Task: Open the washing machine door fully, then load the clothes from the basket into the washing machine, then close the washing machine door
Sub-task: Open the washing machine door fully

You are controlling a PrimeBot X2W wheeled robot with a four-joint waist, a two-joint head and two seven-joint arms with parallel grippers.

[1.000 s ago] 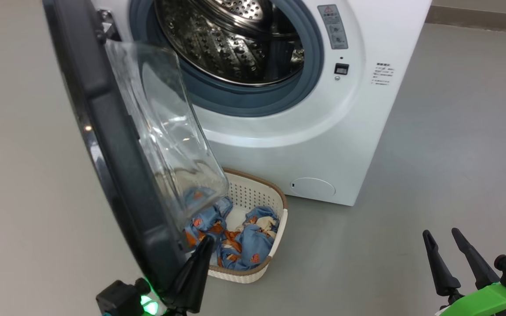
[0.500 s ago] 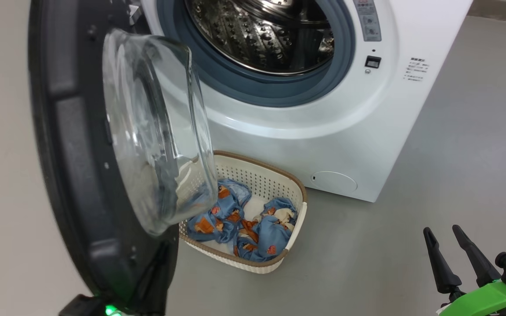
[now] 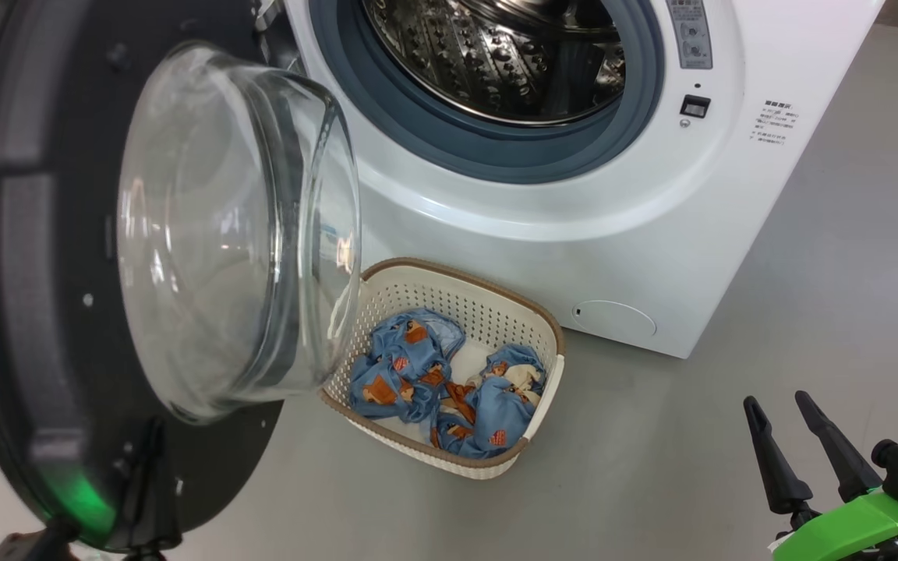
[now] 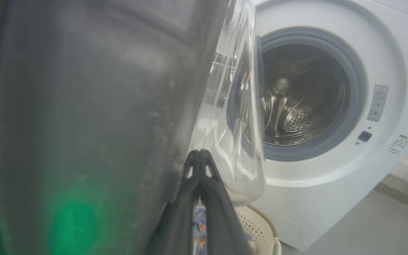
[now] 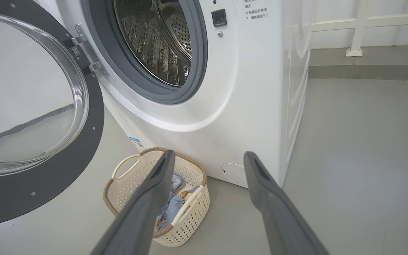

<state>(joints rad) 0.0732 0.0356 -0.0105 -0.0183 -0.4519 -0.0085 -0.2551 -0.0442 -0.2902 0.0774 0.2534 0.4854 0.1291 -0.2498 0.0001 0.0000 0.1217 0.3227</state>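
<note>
The door point(image 3: 28, 312) has swung wider over the last second. Then it stood nearly edge-on to the head camera, its glass bowl point(image 3: 207, 234) hanging over the basket point(image 3: 464, 278). Now its dark inner face is turned far more toward the camera, and only the basket's left end sits behind the glass. The whole head view has shifted too, so the washer's point(image 3: 574, 257) drift to the right is the camera's, not the machine's.

The left claw point(image 4: 199, 157) has its fingers pressed together and holds nothing. It lies low along the door's inner face, just beside the bowl; whether it actually touches, I cannot tell. The right claw point(image 3: 775, 405) is unchanged: fingers apart, empty, over bare floor well right of the basket.

By my reading the opening step is nearly done. The drum point(image 3: 496, 54) mouth is unobstructed, but loading has not begun: the clothes point(image 3: 410, 366) lie bunched in the basket, which stands against the foot of the washer, below the mouth and left of the service flap.

The floor point(image 3: 691, 436) is smooth, matt grey, and carries both washer and basket. Behind, the right wrist view shows a pale wall with a white railing point(image 5: 356, 32) and a grey skirting band point(image 5: 367, 67).
</note>
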